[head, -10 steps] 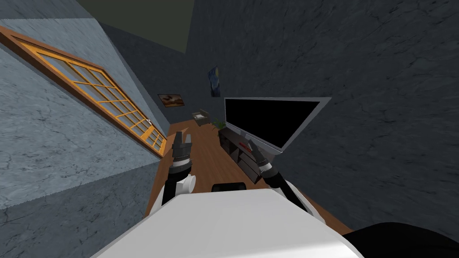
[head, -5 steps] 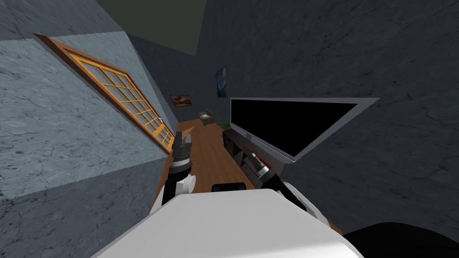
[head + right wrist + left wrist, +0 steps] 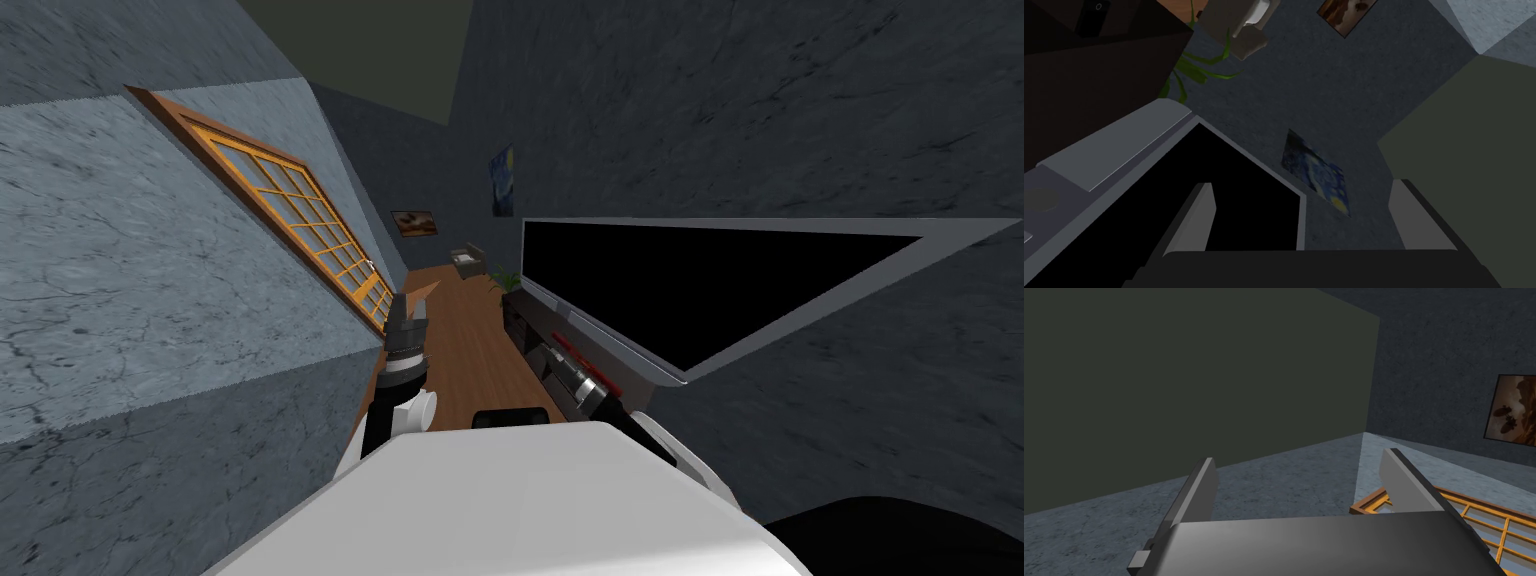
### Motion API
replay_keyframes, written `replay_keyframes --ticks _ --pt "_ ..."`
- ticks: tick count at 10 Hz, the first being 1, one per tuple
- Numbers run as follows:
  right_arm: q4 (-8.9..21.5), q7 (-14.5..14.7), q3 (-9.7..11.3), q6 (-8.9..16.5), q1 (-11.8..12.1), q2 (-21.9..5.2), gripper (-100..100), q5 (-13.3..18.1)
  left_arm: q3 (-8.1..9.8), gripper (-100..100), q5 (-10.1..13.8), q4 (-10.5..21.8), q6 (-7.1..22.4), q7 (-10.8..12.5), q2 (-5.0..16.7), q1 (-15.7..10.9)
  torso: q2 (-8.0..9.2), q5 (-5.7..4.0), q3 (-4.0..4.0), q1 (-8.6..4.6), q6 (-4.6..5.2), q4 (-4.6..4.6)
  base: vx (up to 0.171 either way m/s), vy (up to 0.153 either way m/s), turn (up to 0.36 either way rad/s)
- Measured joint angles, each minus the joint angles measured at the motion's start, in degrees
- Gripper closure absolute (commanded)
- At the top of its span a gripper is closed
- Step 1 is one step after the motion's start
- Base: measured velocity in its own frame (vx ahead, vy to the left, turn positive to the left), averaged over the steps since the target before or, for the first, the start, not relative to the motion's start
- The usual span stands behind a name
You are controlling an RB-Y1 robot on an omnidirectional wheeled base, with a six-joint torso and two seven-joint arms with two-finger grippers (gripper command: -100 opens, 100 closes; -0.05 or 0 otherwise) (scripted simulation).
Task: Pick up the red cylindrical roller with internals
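A thin red roller [image 3: 566, 344] lies along the top of a dark TV stand [image 3: 524, 326], just under the big black TV [image 3: 680, 290]. My right gripper [image 3: 556, 352] reaches over the stand close beside the red roller, and the roller's middle shows just right of the gripper. In the right wrist view the right gripper [image 3: 1306, 220] is open, with nothing between its fingers, and faces the TV's grey frame [image 3: 1114, 145]. My left gripper [image 3: 407, 310] is raised at the left, near the window. In its wrist view the left gripper [image 3: 1301, 493] is open and empty.
A wooden floor [image 3: 470, 340] runs ahead between the window wall [image 3: 150, 300] and the stand. At the far end are a green plant [image 3: 503, 277] and a small armchair [image 3: 467, 262]. The dark wall [image 3: 800, 120] on the right is close.
I have shifted right towards the stand, so the TV now looms larger and stretches further right. My right gripper sits lower and nearer along the stand's top. The left arm has barely moved.
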Motion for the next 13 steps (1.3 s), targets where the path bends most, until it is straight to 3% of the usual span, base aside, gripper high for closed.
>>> replay_keyframes --ticks 4,8,13 --pt "4.05 3.82 2.18 4.76 0.39 -7.18 -100 -0.35 0.00 0 0.00 0.00 0.00 0.00 0.00 0.00 -0.14 -0.01 -0.08 -0.02 -0.01 -0.03 0.128 -0.019 0.154" --pt "4.76 6.62 3.76 9.49 0.81 -10.11 -100 0.12 0.00 0 0.00 0.00 0.00 0.00 0.00 0.00 0.08 -0.01 0.04 -0.04 0.01 0.02 0.072 -0.026 0.120" --pt "8.85 10.36 6.35 15.54 0.46 -16.55 -100 -0.11 0.00 0 0.00 0.00 0.00 0.00 0.00 0.00 -0.04 -0.01 -0.02 -0.02 0.00 -0.01 0.097 -0.029 0.126"
